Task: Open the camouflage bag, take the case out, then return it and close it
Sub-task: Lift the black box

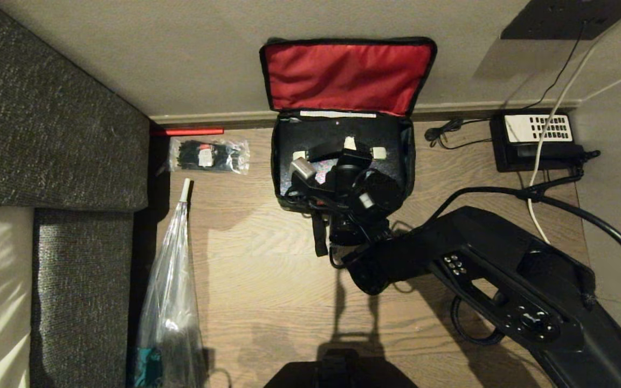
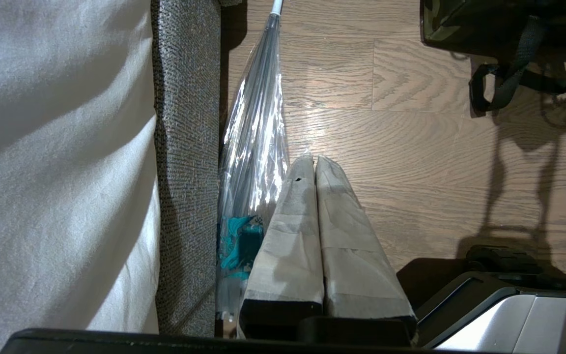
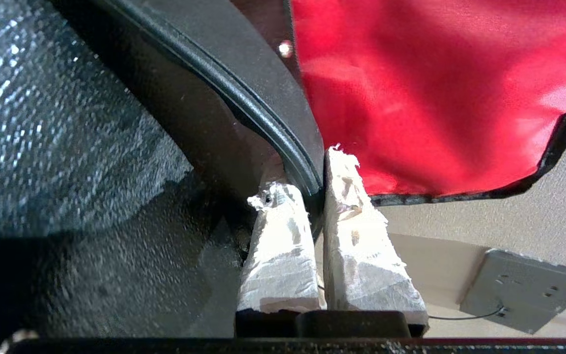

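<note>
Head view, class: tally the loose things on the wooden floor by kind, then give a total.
Bags: 2, camouflage bag, clear plastic bag
Cases: 1, case
Packets: 1, packet of black ties
Telephones: 1, telephone
Total: 5

We've got our right gripper (image 3: 315, 191) pinched tight, arm reaching forward, while our left gripper (image 2: 315, 169) hangs parked, fingers together.

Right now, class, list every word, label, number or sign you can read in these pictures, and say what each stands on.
No text here can be read.
White label inside the open camouflage bag, by the hinge of its red-lined lid: too small to read.
White keypad panel on the black telephone: marks blurred.
White tag on the clear packet of black ties: unreadable.
</note>
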{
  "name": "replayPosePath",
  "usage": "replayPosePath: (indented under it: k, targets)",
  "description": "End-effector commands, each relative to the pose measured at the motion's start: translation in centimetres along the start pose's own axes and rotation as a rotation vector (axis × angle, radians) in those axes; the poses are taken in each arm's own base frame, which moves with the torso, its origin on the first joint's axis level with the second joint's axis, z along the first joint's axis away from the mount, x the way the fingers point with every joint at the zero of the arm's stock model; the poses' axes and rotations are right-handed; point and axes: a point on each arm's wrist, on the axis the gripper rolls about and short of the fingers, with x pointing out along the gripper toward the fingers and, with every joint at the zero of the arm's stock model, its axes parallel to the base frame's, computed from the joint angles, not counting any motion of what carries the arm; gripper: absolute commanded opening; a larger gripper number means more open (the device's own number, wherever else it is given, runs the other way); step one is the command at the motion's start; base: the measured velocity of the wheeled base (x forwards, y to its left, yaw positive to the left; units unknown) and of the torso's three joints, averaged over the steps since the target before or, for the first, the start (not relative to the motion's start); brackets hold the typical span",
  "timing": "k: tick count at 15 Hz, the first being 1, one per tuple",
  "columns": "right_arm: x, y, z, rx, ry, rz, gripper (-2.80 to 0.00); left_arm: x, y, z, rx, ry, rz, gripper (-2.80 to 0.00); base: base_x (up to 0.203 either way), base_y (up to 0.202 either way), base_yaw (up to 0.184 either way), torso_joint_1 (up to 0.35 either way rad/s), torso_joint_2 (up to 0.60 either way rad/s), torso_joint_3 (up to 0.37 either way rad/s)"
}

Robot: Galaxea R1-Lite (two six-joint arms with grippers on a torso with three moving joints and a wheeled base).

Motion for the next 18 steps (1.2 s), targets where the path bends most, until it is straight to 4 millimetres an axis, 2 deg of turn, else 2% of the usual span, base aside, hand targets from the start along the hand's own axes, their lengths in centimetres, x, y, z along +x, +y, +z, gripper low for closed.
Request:
replayPosePath:
  k: [1,5,8,10,14,18]
  targets:
    - [-0.5,-1.4,-0.5,-0.02,-0.004,0.027,-2.8,0.0,0.0,-0.1,-0.001,0.003,0.0,-2.8,0.0,0.0,0.0,0.0,0.0,0.0]
    - [-1.5,-4.4,1.5,0.059,0.004,0.01,-2.8,0.0,0.0,-0.1,-0.001,0.003,0.0,-2.8,0.0,0.0,0.0,0.0,0.0,0.0]
    - [-2.6,-5.4,2.6,0.08,0.011,0.025,-2.8,0.0,0.0,-0.1,-0.001,0.003,0.0,-2.8,0.0,0.0,0.0,0.0,0.0,0.0]
    - [-2.7,-5.9,2.7,0.084,0.009,0.025,-2.8,0.0,0.0,-0.1,-0.001,0.003,0.0,-2.8,0.0,0.0,0.0,0.0,0.0,0.0]
    - [-3.2,-5.3,2.8,0.118,0.004,0.04,-2.8,0.0,0.0,-0.1,-0.001,0.003,0.0,-2.8,0.0,0.0,0.0,0.0,0.0,0.0]
    - [-4.3,-3.7,2.4,0.092,-0.011,0.095,-2.8,0.0,0.0,-0.1,-0.001,0.003,0.0,-2.8,0.0,0.0,0.0,0.0,0.0,0.0]
